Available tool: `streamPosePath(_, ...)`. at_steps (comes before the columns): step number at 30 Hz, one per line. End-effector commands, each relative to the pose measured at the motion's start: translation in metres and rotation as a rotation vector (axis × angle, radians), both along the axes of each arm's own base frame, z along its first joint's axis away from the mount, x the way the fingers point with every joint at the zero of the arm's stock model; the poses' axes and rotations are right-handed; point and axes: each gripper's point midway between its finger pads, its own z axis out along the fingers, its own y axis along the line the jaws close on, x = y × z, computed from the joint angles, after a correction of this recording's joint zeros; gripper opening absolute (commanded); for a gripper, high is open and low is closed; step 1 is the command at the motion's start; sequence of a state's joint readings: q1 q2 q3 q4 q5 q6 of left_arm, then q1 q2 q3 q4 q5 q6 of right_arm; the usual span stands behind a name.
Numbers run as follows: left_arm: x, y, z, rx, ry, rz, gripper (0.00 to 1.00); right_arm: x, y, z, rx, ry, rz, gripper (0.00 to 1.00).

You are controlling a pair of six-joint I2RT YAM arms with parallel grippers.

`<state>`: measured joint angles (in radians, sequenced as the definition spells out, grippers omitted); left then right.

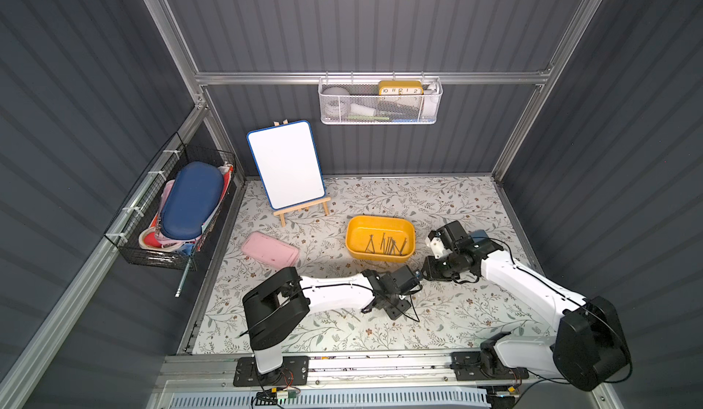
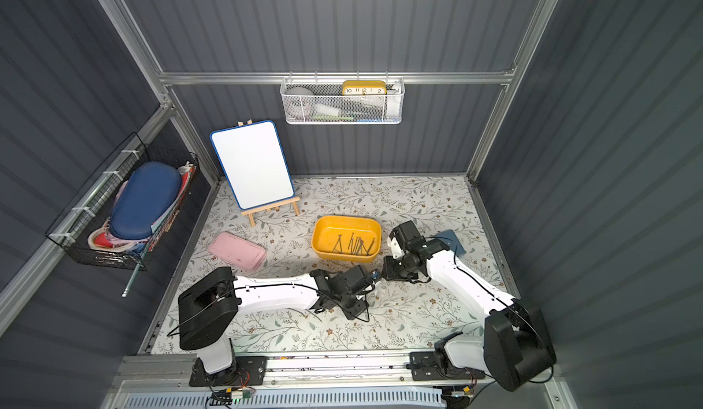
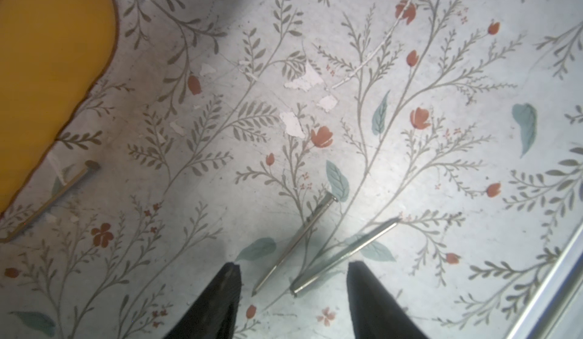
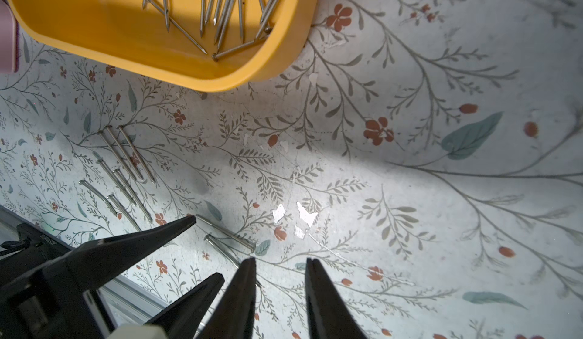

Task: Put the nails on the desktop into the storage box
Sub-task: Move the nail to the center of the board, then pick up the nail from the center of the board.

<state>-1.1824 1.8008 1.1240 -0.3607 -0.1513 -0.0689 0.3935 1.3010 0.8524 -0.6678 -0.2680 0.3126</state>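
Down between the tips of my left gripper (image 3: 293, 265): ends of two nails (image 3: 293, 243), flat on the desktop (image 3: 441, 164) | left spread wide, empty | right gripper (image 4: 280, 260) narrow gap, empty too

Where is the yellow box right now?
In both top views the yellow box sits on the flowery desk near the middle, right of the pink case, with nails lying inside it.

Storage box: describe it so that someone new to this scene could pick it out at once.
On the floral desktop, look right of the whiteboard on its easel. The storage box is the open mustard-yellow tub with nails lying inside; the pink case to its left is flat.
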Motion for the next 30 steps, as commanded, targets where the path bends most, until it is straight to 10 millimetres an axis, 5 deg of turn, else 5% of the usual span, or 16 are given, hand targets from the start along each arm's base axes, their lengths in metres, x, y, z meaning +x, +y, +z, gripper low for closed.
streamPosePath(1, 0.007, -0.01, -0.001, -0.01, -0.015, -0.043, 0.58, -0.004, -0.003, -0.008, -0.02, 0.022, 0.005, 0.31)
streamPosePath(23, 0.001, -0.016, -0.036, 0.031, 0.036, -0.099, 0.51, -0.006, -0.006, -0.018, -0.028, 0.036, 0.001, 0.31)
streamPosePath(30, -0.001, -0.013, -0.044, 0.055, 0.053, -0.104, 0.21, -0.004, -0.007, -0.018, -0.027, 0.038, -0.005, 0.28)
